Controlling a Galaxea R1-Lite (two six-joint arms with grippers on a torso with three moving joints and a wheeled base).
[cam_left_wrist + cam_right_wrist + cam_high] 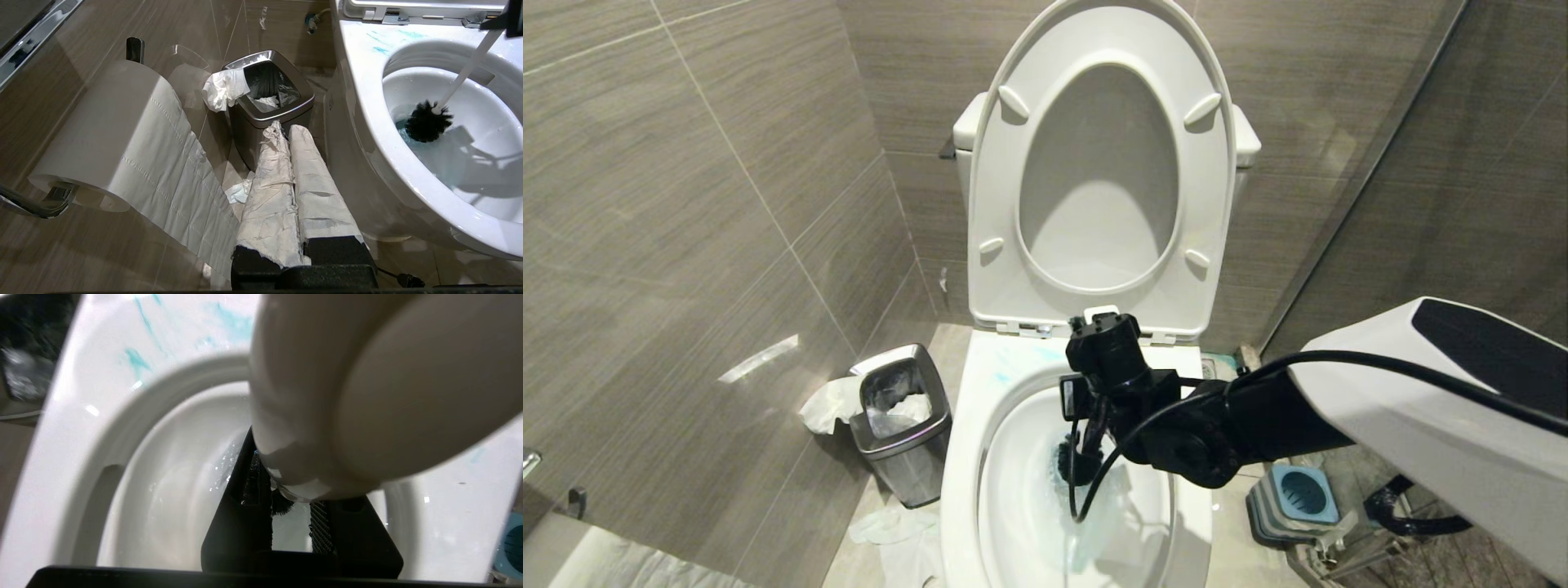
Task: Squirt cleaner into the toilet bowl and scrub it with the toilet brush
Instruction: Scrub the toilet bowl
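Observation:
The toilet bowl (960,457) stands with seat and lid raised. Turquoise cleaner (1017,366) streaks its back rim and tints the water (402,124). My right gripper (1092,423) hangs over the bowl, shut on the toilet brush's white handle (466,69). The black bristle head (1067,462) sits low in the bowl at the blue water. In the right wrist view the handle's rounded end (367,396) fills the foreground between the black fingers (241,498). My left gripper (286,130) is parked beside the bowl's outer wall, shut and empty, its fingers wrapped in whitish tape.
A steel waste bin (903,420) with tissue hanging from it stands left of the toilet. The blue-topped brush holder (1301,494) sits on the floor at the right. A toilet paper roll (110,126) hangs on the left wall, with tissue scraps (890,523) on the floor.

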